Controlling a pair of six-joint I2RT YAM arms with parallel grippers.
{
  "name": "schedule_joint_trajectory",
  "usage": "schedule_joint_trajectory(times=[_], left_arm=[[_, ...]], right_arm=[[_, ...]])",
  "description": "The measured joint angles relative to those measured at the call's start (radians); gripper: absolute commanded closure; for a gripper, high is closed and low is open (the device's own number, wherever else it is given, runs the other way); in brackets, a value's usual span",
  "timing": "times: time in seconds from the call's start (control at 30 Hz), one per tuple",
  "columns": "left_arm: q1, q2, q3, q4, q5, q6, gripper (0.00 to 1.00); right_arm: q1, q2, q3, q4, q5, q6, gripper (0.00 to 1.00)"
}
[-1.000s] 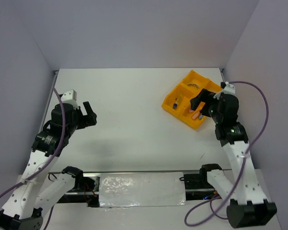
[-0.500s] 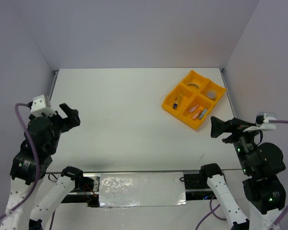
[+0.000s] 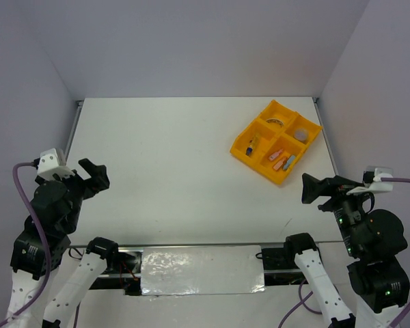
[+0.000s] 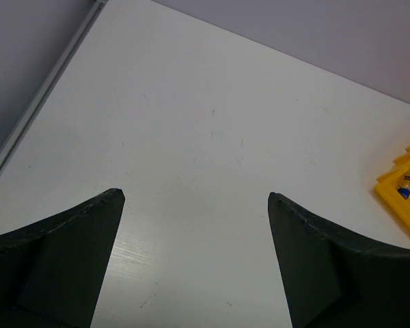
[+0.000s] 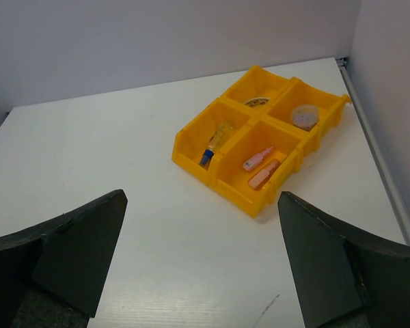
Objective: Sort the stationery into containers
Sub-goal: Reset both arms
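On the grey-walled white table (image 3: 178, 157) sits the tray (image 5: 191, 164); left end effector (image 4: 195, 197) and right end effector (image 5: 201, 197) gape wide.

The tray (image 5: 191, 158) looks like smooth, slightly glossy yellow-orange plastic with 4 compartments. The worktop (image 5: 109, 178) is matt white and faintly scuffed. The left gripper (image 4: 195, 197) and right gripper (image 5: 201, 197) are matt black, finely grained. The pen-like piece (image 5: 217, 140) is clear plastic. At the worktop's near edge a crinkled sheet (image 3: 201, 270) shines like foil.
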Motion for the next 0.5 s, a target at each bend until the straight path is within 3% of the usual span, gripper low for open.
schedule_joint_trajectory(times=[0.5], left_arm=[[0.0,-0.023,-0.076,0.024,-0.04,-0.006,0.01]], right_arm=[[0.0,-0.014,0.0,-0.011,0.003,0.0,0.0]])
